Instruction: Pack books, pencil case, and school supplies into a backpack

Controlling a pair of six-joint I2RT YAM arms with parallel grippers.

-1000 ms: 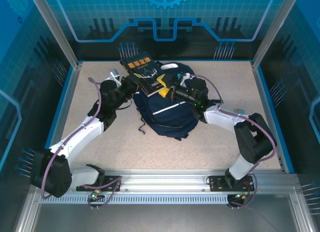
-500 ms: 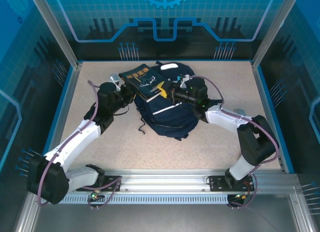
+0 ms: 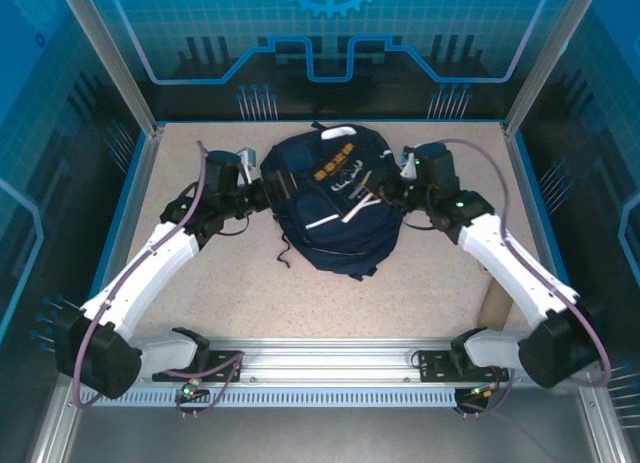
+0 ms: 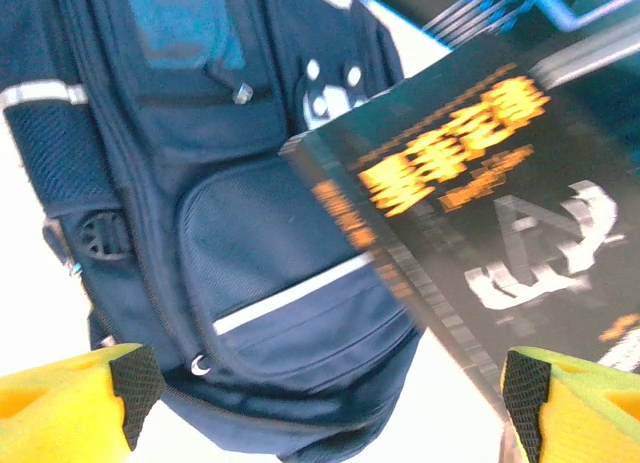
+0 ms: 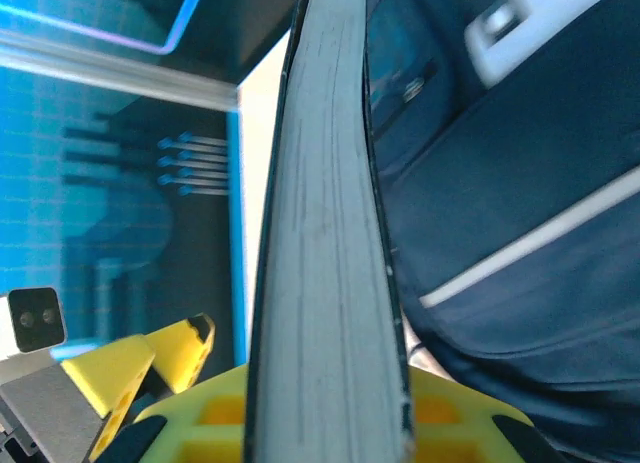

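Nearest me, low in the overhead frame, the speckled beige table (image 3: 210, 283) lies bare in front of the large soft navy-blue fabric backpack (image 3: 340, 238), which rests flat at centre frame.

Left of centre, the left gripper (image 3: 260, 190) has let go. A second ago it gripped the thin, flat, dark-blue-covered book (image 3: 330, 178). Now its yellow fingers (image 4: 70, 403) stand wide apart at the bottom corners of the wrist view with nothing between them, and it has drawn back to just beside the backpack's left flank.

Right of centre, the right gripper (image 3: 392, 190) has closed. Its wrist view shows the book's grey page edge running up the middle, clamped between the yellow pads (image 5: 130, 373).

Farther up, the book has swung from the upper left, where it overhung the backpack's top edge, to lie across the backpack's upper half at centre.

I read this as a hand-over: the book now hangs on the right arm alone. I cannot tell whether it has entered an opening, so I count the packing as not yet done.
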